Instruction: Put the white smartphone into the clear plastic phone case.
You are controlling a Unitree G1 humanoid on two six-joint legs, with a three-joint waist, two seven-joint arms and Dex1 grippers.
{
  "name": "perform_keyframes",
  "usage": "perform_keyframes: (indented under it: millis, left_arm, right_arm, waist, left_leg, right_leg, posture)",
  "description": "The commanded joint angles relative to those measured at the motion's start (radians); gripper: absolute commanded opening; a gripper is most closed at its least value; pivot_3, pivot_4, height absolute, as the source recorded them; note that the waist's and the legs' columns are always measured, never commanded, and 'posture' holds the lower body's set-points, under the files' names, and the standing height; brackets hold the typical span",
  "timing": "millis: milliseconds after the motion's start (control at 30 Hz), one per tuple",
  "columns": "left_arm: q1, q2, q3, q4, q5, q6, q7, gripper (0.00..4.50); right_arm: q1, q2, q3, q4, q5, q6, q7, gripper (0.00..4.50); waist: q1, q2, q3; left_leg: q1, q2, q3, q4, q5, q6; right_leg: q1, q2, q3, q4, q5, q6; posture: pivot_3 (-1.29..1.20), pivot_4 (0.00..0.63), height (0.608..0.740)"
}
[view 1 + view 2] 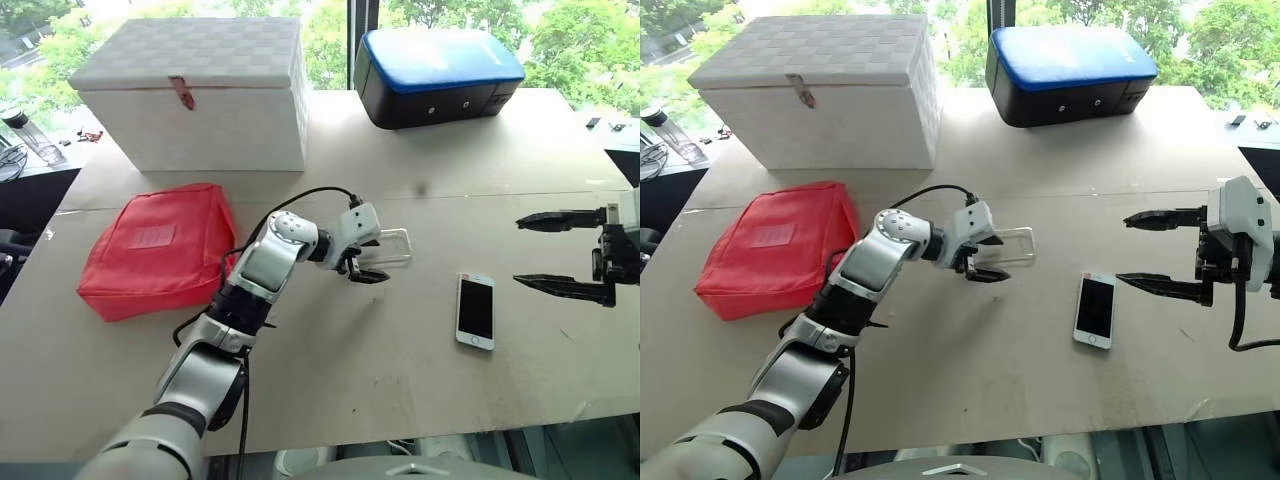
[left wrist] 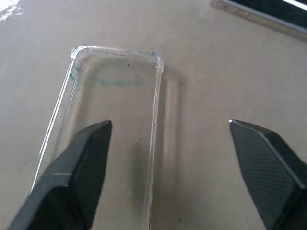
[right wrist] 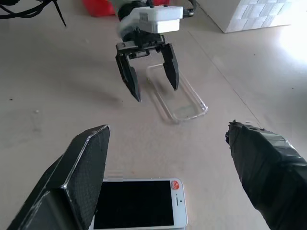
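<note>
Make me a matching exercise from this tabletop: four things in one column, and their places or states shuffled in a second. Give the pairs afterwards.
Things:
1. white smartphone
2. clear plastic phone case
3. red pouch
4. blue-topped black case

Places or states:
A. at the table's far edge, beside the white woven box
B. lying empty on the table under the open left gripper
C. screen up, just in front of the open right gripper
D. on the robot's left side, in front of the white woven box

Pairs: 1-C, 2-B, 3-D, 4-A

Left claw (image 3: 152, 88) spread above clear case (image 3: 177, 93); smartphone (image 3: 139, 203) nearer.
</note>
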Motion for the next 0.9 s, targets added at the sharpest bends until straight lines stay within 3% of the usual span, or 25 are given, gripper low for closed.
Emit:
perform_keyframes:
  millis: [33, 167, 300, 567, 700, 900]
  left_arm:
    - [-0.034, -0.020, -0.044, 0.134, 0.043, -0.089, 0.043, 3.25]
    - [-0.017, -0.013, -0.044, 0.120, 0.028, -0.095, 0.037, 1.61]
    - [0.054, 0.052, -0.023, -0.059, -0.014, -0.016, 0.001, 0.16]
    - [0.236, 0.188, -0.031, -0.461, -0.100, 0.169, -0.030, 0.16]
    - [0.248, 0.159, -0.056, -0.494, -0.108, 0.198, 0.018, 0.16]
    - [0.161, 0.038, -0.113, -0.362, -0.096, 0.155, 0.077, 0.16]
  right_arm:
    - [0.000, -0.016, -0.059, -0.019, 0.001, -0.014, 0.008, 4.14]
    - [0.007, -0.026, -0.080, -0.026, 0.008, -0.002, 0.013, 4.14]
    - [0.018, -0.030, -0.099, -0.025, 0.001, 0.002, 0.007, 4.14]
    - [0.046, -0.024, -0.107, -0.043, -0.001, 0.023, -0.018, 4.14]
    - [0.059, -0.025, -0.113, -0.049, 0.000, 0.034, -0.015, 4.14]
    - [0.052, -0.038, -0.116, -0.051, -0.001, 0.067, -0.029, 4.14]
  waist:
    - [0.000, 0.000, 0.000]
    - [-0.001, 0.001, 0.000]
    - [-0.009, 0.001, -0.001]
    - [-0.015, 0.002, -0.001]
    - [0.000, 0.003, 0.000]
    - [0.009, 0.003, 0.000]
  left_leg:
    - [0.000, 0.000, 0.000, 0.000, 0.000, 0.001]
    - [0.002, 0.000, 0.000, 0.000, -0.002, 0.004]
    - [0.002, 0.000, 0.000, 0.000, -0.002, 0.004]
    - [0.002, 0.001, 0.000, -0.001, -0.002, 0.002]
    - [0.002, 0.000, 0.000, 0.000, -0.004, 0.000]
    - [0.002, 0.000, 0.000, 0.000, -0.003, 0.003]
  right_leg:
    - [0.000, 0.000, 0.000, 0.000, 0.000, 0.000]
    - [0.002, 0.000, 0.000, 0.000, 0.000, -0.001]
    - [0.002, 0.000, 0.000, 0.000, -0.001, -0.001]
    - [0.002, 0.000, 0.000, 0.000, -0.002, -0.004]
    - [0.003, -0.001, 0.000, 0.000, -0.003, -0.004]
    - [0.003, -0.001, 0.000, 0.000, -0.003, -0.003]
  posture:
    - [0.00, 0.150, 0.740]
    - [0.00, 0.150, 0.740]
    - [0.00, 0.150, 0.740]
    - [0.00, 0.150, 0.740]
    - [0.00, 0.150, 0.740]
    - [0.00, 0.150, 0.740]
